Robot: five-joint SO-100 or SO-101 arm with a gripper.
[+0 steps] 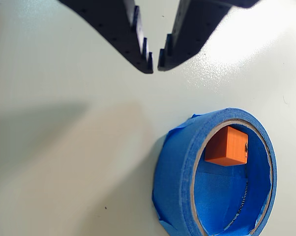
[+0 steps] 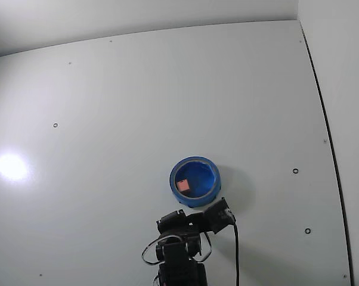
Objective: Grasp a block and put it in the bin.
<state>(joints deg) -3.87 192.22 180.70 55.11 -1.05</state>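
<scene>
The block (image 1: 226,147) is a small cube that looks orange in the wrist view and pink in the fixed view (image 2: 183,185). It lies inside the bin (image 1: 177,162), a round blue ring-shaped container, against its inner wall. In the fixed view the bin (image 2: 214,179) stands on the white table just above the arm. My gripper (image 1: 155,68) comes in from the top of the wrist view, up and left of the bin and apart from it. Its black toothed fingertips stand almost together with nothing between them.
The dark arm (image 2: 180,250) with its cable rises from the bottom edge of the fixed view, right below the bin. The white table (image 2: 138,107) has small screw holes and a bright light reflection at the left. A wall edge runs down the right.
</scene>
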